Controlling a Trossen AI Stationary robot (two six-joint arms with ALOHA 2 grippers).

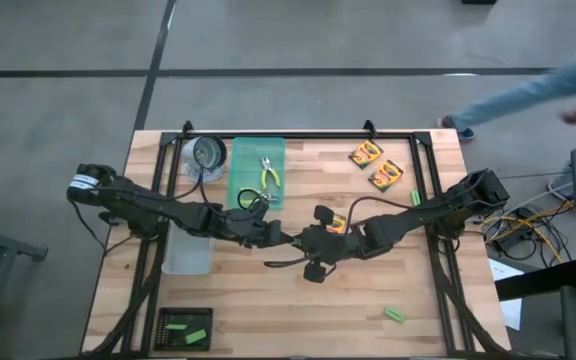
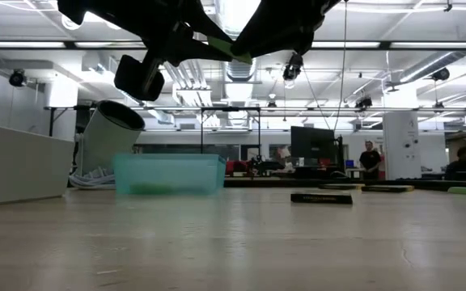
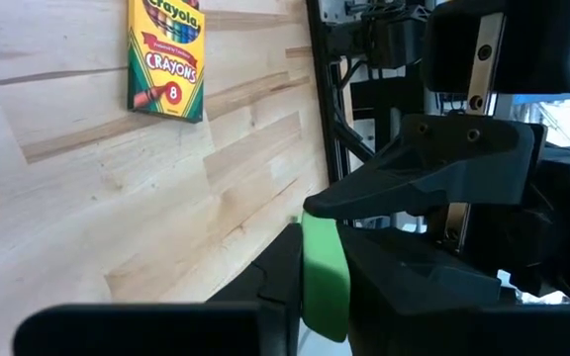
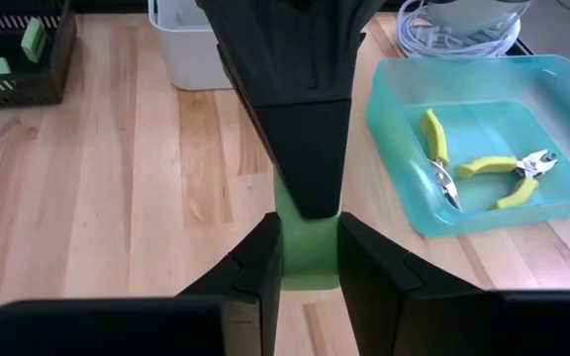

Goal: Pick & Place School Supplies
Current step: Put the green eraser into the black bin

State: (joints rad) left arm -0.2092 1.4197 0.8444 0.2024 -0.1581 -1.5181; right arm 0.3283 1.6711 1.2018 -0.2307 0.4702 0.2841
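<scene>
A small bright green block (image 4: 308, 247) sits above the middle of the table, pinched between both grippers at once. The right gripper (image 4: 310, 259) clasps it from the sides with its two dark fingers, and the left gripper (image 3: 310, 287), coming from the opposite side, closes its fingers on the same block. The two arms meet nose to nose over the table centre (image 1: 298, 238).

Beyond them, the teal tray (image 4: 404, 203) holds a pair of yellow-handled pliers (image 4: 483, 170). Two crayon boxes (image 1: 376, 165) lie on the wood near the far right corner, and another green block (image 1: 395, 315) lies near the front right. A black basket (image 1: 185, 328) at the front left holds more green pieces. A clear bin (image 1: 186, 255) stands beside the tray.
</scene>
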